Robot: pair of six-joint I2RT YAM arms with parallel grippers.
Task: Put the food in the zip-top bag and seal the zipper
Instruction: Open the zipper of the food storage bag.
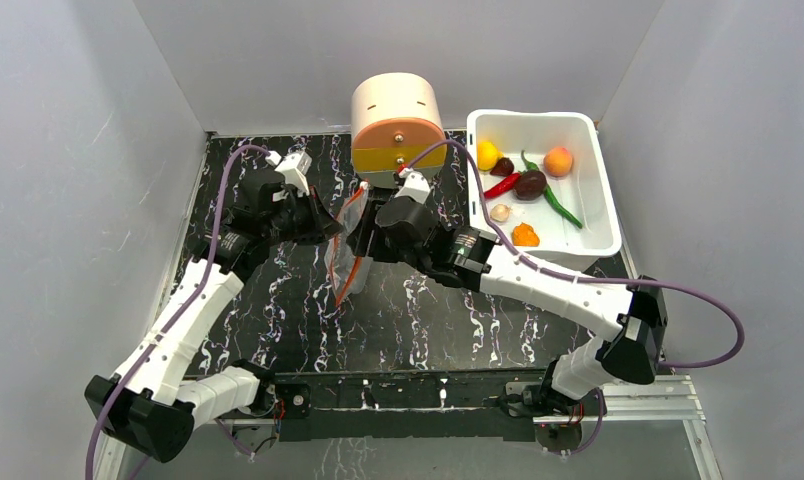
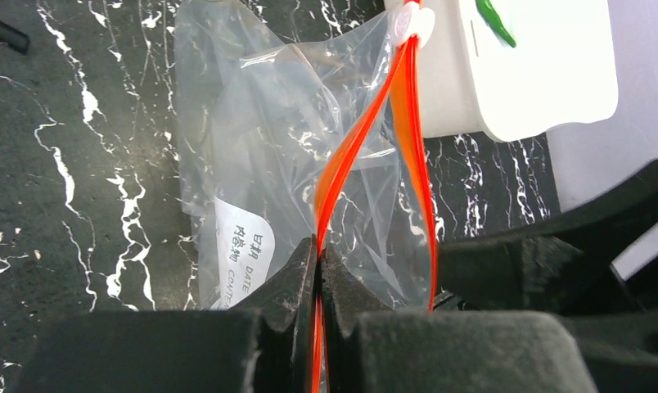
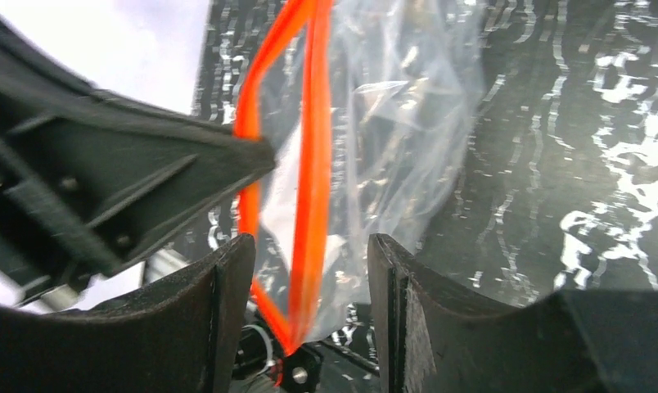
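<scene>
The clear zip-top bag [image 2: 268, 139] hangs above the dark table between my two grippers, its mouth spread apart. My left gripper [image 2: 319, 255] is shut on one side of the orange-red zipper [image 2: 354, 147]. My right gripper [image 3: 309, 262] is open; the zipper's other side [image 3: 313, 164] runs between its fingers and touches neither. In the top view both grippers, left [image 1: 330, 228] and right [image 1: 364, 240], meet at the bag [image 1: 346, 262]. The food lies in the white tub: a lemon [image 1: 488, 153], an orange fruit [image 1: 558, 160], a red chili [image 1: 501, 186], a green chili [image 1: 560, 205], a maroon piece [image 1: 529, 183], a beige bulb [image 1: 500, 212].
The white tub [image 1: 598, 215] stands at the back right of the marbled table [image 1: 408, 320]. A beige, orange and yellow cylinder [image 1: 396, 125] stands at the back middle, just behind the grippers. Grey walls close in on three sides.
</scene>
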